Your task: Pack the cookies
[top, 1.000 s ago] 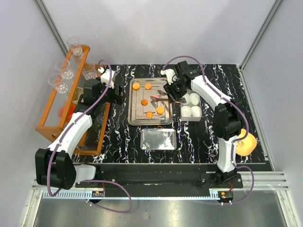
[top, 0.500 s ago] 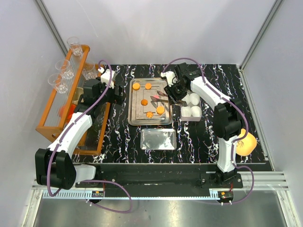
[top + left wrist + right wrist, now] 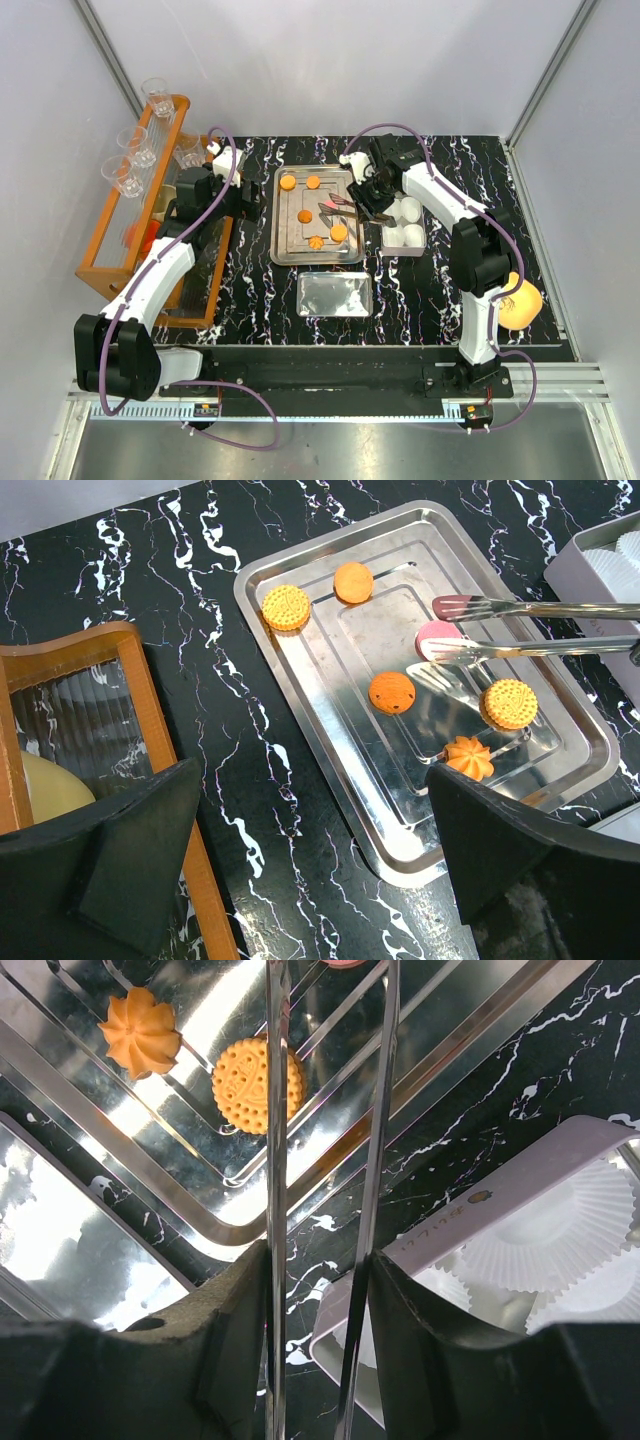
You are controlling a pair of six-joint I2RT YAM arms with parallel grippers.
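Observation:
Several cookies lie on the steel tray: round orange ones, an orange flower-shaped one and a pink one. My right gripper is shut on metal tongs. The tong arms are spread, with their tips on either side of the pink cookie. In the right wrist view the tong arms run over a round cookie, with the flower cookie to its left. My left gripper is open and empty above the table by the tray's left rim.
A pale box holding white paper cups stands right of the tray. A shiny rectangular lid lies in front of the tray. An orange wooden rack with glasses stands at the left. A yellow-orange lump sits at the right.
My right gripper has shifted a little toward the box, and the tong tips have moved slightly and drawn closer together around the pink cookie. The left arm has not moved.

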